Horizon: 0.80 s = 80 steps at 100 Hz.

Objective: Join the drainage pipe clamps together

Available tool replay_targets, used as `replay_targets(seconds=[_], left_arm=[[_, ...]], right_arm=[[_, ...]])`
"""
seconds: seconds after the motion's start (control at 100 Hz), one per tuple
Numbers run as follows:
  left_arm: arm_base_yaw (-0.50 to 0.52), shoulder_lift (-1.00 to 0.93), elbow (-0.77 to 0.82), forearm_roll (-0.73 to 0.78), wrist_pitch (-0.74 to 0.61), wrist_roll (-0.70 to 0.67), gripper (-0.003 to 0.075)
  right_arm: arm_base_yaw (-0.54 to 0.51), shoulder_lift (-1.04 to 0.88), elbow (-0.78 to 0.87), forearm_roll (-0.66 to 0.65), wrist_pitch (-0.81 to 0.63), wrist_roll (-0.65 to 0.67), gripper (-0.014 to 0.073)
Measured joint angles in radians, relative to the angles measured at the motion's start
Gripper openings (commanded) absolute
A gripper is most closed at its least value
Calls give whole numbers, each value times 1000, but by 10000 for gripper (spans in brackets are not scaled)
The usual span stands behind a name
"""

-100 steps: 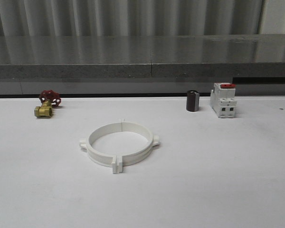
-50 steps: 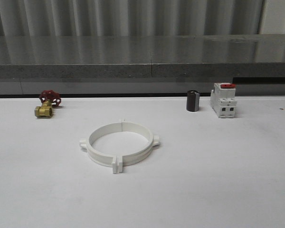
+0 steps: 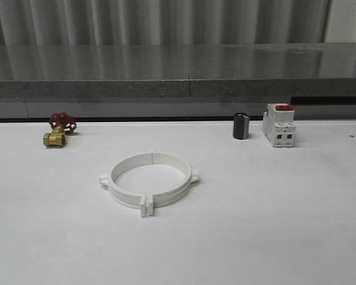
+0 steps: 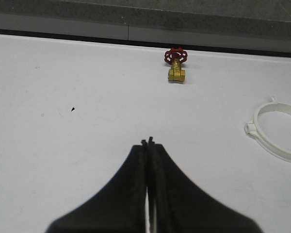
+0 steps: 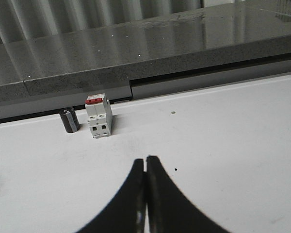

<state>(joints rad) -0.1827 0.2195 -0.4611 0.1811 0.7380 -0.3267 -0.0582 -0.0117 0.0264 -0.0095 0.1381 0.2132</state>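
Note:
The two white drainage pipe clamps point(image 3: 148, 181) lie on the white table as one closed ring, their end tabs meeting at the near side and at the far side. Part of that ring point(image 4: 276, 131) shows at the edge of the left wrist view. My left gripper point(image 4: 147, 142) is shut with nothing between its fingers, over bare table well to the left of the ring. My right gripper point(image 5: 145, 159) is also shut and empty, above bare table in front of the breaker.
A brass valve with a red handwheel point(image 3: 59, 130) sits at the back left. A dark cylinder point(image 3: 241, 126) and a white breaker with a red top point(image 3: 279, 126) stand at the back right. A grey ledge point(image 3: 178, 89) runs behind the table.

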Motion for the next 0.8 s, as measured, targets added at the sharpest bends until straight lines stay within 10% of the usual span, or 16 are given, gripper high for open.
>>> replay_targets(seconds=[0.38, 0.8], left_arm=[[0, 0, 0, 3, -38, 0, -20], [40, 0, 253, -139, -525, 225, -20]], right_arm=[[0, 0, 0, 0, 0, 2, -118], [0, 0, 0, 0, 0, 2, -118]])
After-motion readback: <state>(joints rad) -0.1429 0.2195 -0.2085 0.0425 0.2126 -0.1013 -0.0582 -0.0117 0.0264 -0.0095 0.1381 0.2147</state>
